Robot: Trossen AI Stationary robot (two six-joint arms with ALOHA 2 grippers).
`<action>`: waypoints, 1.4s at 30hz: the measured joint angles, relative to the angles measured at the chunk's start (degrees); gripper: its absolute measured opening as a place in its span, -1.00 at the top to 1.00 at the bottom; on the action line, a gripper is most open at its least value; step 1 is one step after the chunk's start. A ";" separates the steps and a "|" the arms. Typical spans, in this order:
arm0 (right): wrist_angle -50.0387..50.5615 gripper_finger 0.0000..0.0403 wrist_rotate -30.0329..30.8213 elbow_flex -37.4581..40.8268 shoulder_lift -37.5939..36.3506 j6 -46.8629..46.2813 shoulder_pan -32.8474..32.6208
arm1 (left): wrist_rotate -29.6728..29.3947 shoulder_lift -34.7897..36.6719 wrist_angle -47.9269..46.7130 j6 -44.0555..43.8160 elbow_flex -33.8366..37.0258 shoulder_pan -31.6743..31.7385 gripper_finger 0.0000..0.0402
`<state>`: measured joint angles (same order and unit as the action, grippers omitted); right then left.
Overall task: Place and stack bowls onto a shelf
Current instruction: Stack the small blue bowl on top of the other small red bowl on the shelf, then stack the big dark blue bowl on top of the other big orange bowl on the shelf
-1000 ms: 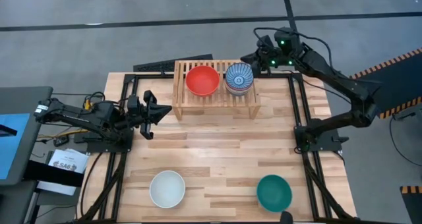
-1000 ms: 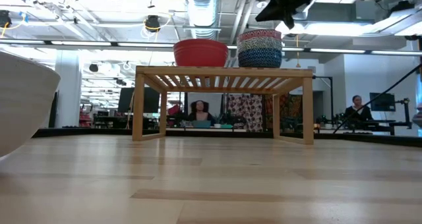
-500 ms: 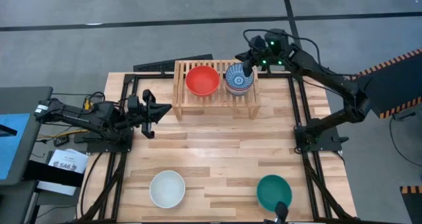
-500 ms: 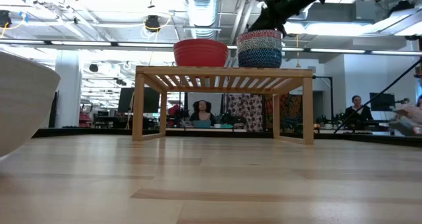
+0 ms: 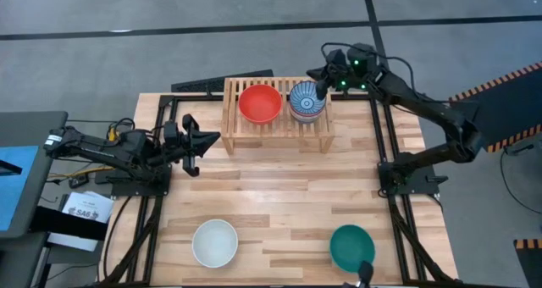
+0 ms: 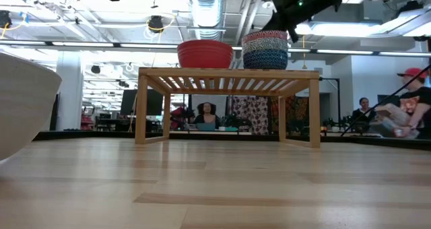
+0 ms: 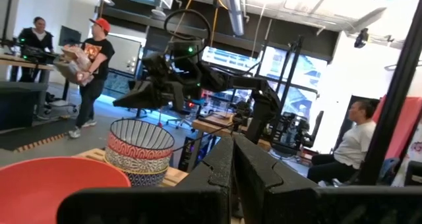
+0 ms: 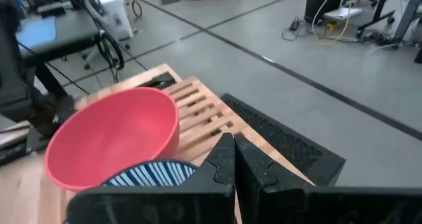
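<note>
Shelf (image 5: 277, 127) sits at the far edge of the worktop (image 5: 279, 203), centre. Red bowl (image 5: 259, 102) on its left half, striped bowl (image 5: 306, 100) on its right half, stacked on at least one patterned bowl; the low view shows a pink-red patterned rim above the blue one in that stack (image 6: 265, 49). Red bowl and the stack are just beside each other. White bowl (image 5: 214, 242) near the front edge, left; teal bowl (image 5: 351, 246) near the front edge, right; well apart from each other and from the shelf. Right gripper (image 5: 323, 79) hangs just past the stack's far-right rim, above bowl height in the low view (image 6: 288, 13), not touching anything; fingers pressed together, nothing between them in the right wrist view (image 8: 232, 159). Left gripper (image 5: 196, 144) waits high at the left worktop edge, pointing toward the shelf; fingers closed flat against each other, empty (image 7: 232, 165). People visible in the room behind, none near the worktop.
</note>
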<state>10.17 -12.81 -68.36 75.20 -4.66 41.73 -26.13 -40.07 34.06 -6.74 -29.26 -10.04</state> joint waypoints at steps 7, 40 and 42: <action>1.78 0.91 -0.10 0.01 0.96 0.04 -0.10 | -0.08 0.00 0.00 0.04 0.01 0.00 1.00; 7.27 0.91 1.88 -1.57 -5.19 1.11 0.46 | -0.22 -0.02 -0.55 0.45 0.02 0.00 1.00; 7.55 0.91 0.82 -1.65 -7.59 1.49 -0.07 | -0.12 -0.02 -0.57 0.06 0.02 0.02 1.00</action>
<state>17.72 -11.99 -70.02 67.61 -3.17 41.65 -26.26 -40.10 33.50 -6.69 -29.23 -10.03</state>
